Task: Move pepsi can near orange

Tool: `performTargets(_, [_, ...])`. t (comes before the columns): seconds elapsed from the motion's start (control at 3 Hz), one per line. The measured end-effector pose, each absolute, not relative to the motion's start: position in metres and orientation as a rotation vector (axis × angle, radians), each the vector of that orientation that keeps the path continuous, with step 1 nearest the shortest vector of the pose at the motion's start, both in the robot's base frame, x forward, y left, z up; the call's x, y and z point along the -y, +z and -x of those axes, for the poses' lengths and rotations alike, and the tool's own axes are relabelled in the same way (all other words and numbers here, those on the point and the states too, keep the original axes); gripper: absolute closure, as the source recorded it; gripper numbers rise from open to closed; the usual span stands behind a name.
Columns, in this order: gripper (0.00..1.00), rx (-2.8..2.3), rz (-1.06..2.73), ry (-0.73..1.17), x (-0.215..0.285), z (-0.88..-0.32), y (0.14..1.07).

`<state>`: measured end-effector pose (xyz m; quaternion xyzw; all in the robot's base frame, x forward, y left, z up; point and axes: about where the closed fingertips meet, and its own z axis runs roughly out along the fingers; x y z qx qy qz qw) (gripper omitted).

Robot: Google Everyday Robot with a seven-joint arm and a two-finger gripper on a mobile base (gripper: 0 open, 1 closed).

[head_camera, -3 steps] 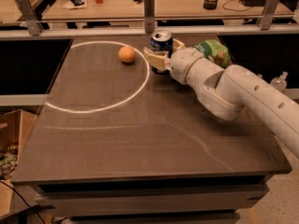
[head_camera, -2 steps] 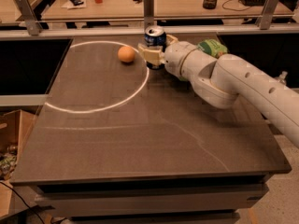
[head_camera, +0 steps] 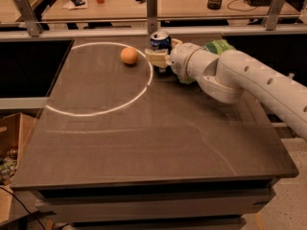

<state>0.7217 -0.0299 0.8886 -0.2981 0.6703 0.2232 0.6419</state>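
The pepsi can (head_camera: 159, 41) is dark blue with a silver top and stands upright near the table's far edge. My gripper (head_camera: 158, 56) comes in from the right and is shut on the can's lower half, hiding it. The orange (head_camera: 129, 55) is small and round and lies on the table just left of the can, a short gap away, inside the white circle.
A green snack bag (head_camera: 218, 46) lies behind my arm at the far right. A white circle line (head_camera: 96, 111) is marked on the dark table (head_camera: 153, 143). A metal rail with posts (head_camera: 152, 6) runs along the far edge. A cardboard box (head_camera: 9, 143) sits on the floor at left.
My gripper has carried the pepsi can to the left, closer to the orange. The orange has not moved.
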Motion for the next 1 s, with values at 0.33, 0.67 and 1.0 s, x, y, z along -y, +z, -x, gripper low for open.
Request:
performTargets(0.33, [1.0,-1.536,0.695,0.509,0.027,-0.732,0.88])
performTargets(0.67, [1.0,-1.524,0.701,0.507,0.022,-0.742,0.88])
performTargets(1.0, [1.0,-1.522,0.713,0.519,0.015,-0.748,0.88])
